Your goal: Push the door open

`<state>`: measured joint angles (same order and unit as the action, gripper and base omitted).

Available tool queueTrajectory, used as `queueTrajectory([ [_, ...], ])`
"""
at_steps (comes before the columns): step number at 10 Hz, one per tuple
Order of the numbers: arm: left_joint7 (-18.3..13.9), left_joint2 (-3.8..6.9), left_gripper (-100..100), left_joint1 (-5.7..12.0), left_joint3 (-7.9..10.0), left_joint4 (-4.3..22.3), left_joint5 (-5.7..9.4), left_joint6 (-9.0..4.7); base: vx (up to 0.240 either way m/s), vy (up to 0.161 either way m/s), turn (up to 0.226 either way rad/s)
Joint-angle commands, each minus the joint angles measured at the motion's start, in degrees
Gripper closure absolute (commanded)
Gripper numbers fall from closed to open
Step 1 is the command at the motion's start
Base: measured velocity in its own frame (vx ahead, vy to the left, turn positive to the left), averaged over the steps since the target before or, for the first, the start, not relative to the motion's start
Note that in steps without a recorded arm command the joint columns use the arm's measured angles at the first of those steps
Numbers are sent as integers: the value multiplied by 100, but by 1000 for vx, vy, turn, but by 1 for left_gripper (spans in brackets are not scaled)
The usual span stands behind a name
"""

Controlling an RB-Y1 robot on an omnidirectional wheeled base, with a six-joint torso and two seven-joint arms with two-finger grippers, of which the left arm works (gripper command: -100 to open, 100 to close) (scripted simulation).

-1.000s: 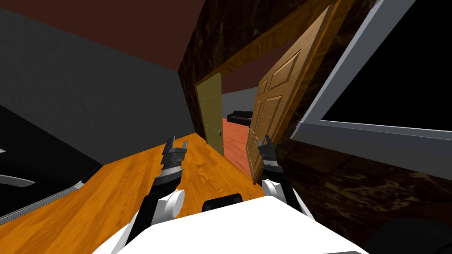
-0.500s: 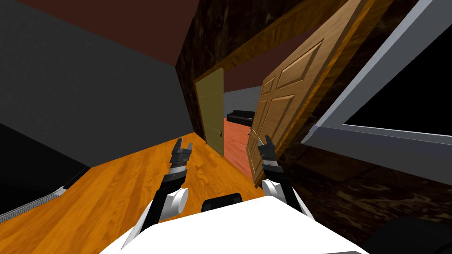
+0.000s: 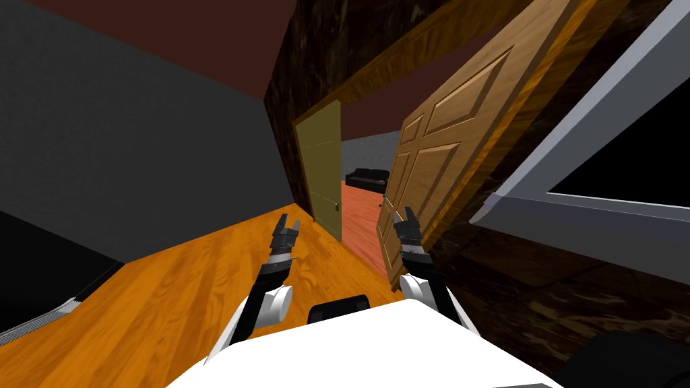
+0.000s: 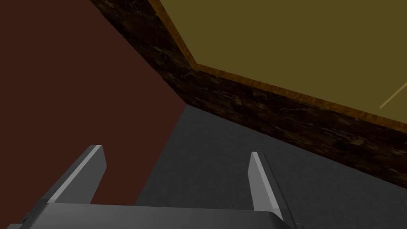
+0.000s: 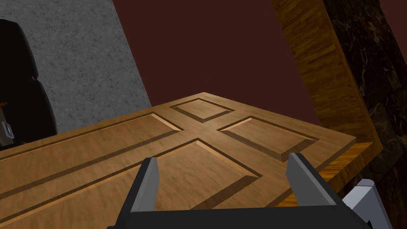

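Wood-grain panelled door [image 5: 190, 159], matt

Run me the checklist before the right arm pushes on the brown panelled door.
1. Right gripper open: ok.
2. Right gripper aimed at the brown panelled door: ok, its panels lie just past the fingers.
3. Fingers touching the door: cannot tell.
4. Door ajar, with a gap at the doorway: ok.
5. Left gripper open and apart from the door, above the wooden floor: ok.
6. Space behind the door free for its swing: cannot tell. A black sofa stands in the room beyond.
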<state>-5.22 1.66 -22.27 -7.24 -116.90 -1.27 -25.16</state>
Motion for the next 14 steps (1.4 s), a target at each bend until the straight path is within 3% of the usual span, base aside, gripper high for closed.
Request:
queueTrajectory([
  [1, -5, 15, -100, 87, -71, 220, -37, -59, 95, 33, -31],
  [14, -202, 246, -100, 907, -537, 2272, -266, -611, 97, 39, -37],
])
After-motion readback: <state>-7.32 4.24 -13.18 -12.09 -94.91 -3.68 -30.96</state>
